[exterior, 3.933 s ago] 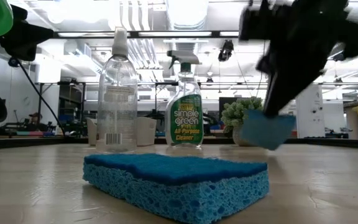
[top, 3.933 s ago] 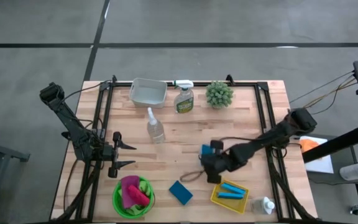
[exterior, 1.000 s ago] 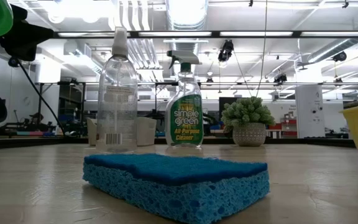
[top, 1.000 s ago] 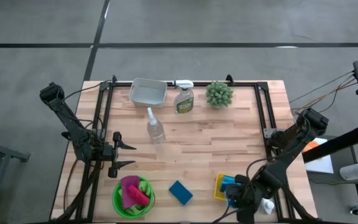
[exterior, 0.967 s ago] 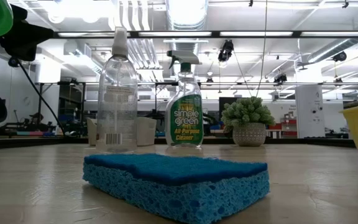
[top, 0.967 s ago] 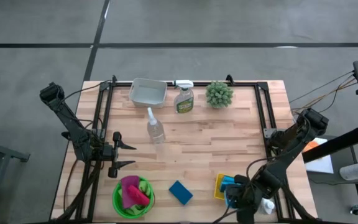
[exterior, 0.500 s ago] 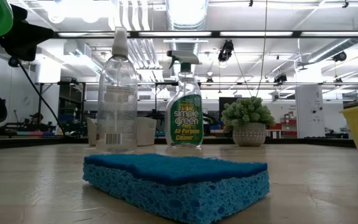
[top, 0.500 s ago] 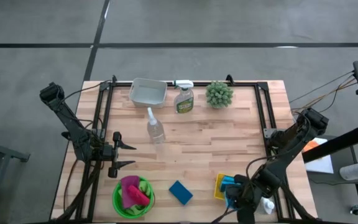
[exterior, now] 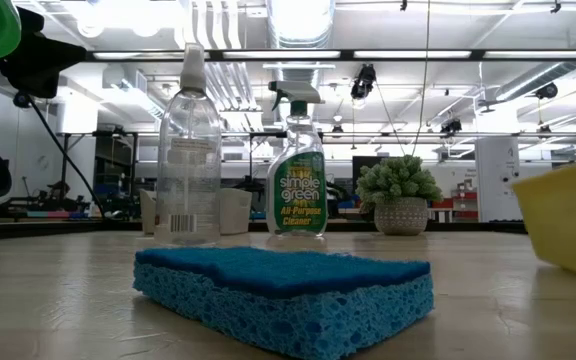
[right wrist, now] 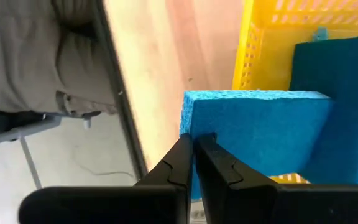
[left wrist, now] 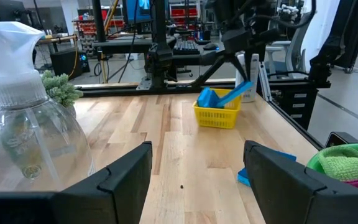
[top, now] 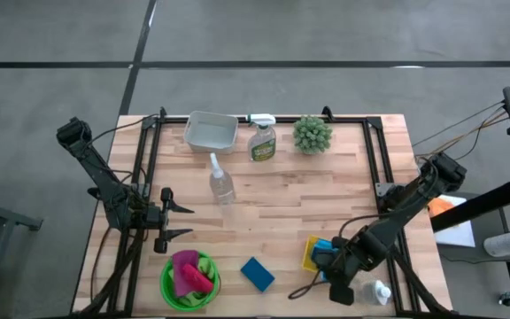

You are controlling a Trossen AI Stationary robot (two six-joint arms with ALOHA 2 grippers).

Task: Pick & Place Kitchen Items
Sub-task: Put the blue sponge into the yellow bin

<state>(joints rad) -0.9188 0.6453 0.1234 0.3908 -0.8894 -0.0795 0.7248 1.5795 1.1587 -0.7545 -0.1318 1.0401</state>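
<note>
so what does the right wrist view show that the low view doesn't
Only the right wrist view shows the right gripper, its fingers nearly closed at the edge of a blue rectangular sponge leaning in the basket. Only the low view shows the clear spray bottle, the green-labelled cleaner bottle, the spiky potted plant and a second blue sponge. Both show the yellow plastic basket.

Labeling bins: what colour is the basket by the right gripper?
Yellow basket, clearest in the left wrist view.

Four blue sponges (top: 257, 274), two spray bottles (top: 220, 182), one white bottle (top: 379, 291), one yellow basket (top: 311, 254), one green bowl (top: 189, 280), one clear tub (top: 211, 131), one potted plant (top: 312, 134).
</note>
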